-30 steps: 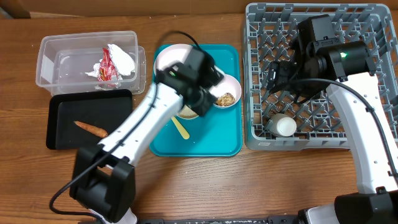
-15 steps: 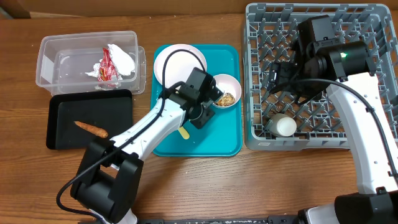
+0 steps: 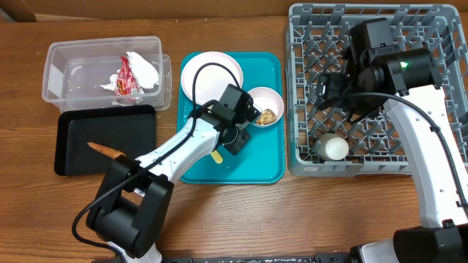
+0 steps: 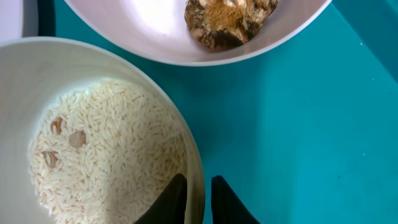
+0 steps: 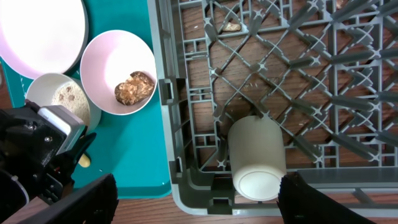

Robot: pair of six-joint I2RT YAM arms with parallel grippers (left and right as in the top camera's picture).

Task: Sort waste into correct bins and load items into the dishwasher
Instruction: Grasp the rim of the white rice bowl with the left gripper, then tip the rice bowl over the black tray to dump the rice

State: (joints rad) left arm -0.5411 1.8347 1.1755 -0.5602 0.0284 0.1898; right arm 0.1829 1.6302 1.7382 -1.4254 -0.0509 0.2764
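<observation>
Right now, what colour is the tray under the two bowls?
The tray is teal, clearest in the left wrist view.

— What lies underneath everything?
— A wooden table (image 3: 44, 212); mid-brown, its grain running from nine o'clock to three; the light is even, the shadows soft.
— Anything beyond it?
— A pale tan patch (image 3: 14, 7) at eleven o'clock; too cropped to name.

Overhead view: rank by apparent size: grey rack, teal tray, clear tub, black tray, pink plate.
1. grey rack
2. teal tray
3. clear tub and black tray: near-equal footprints, not ranked against each other
4. pink plate
</observation>
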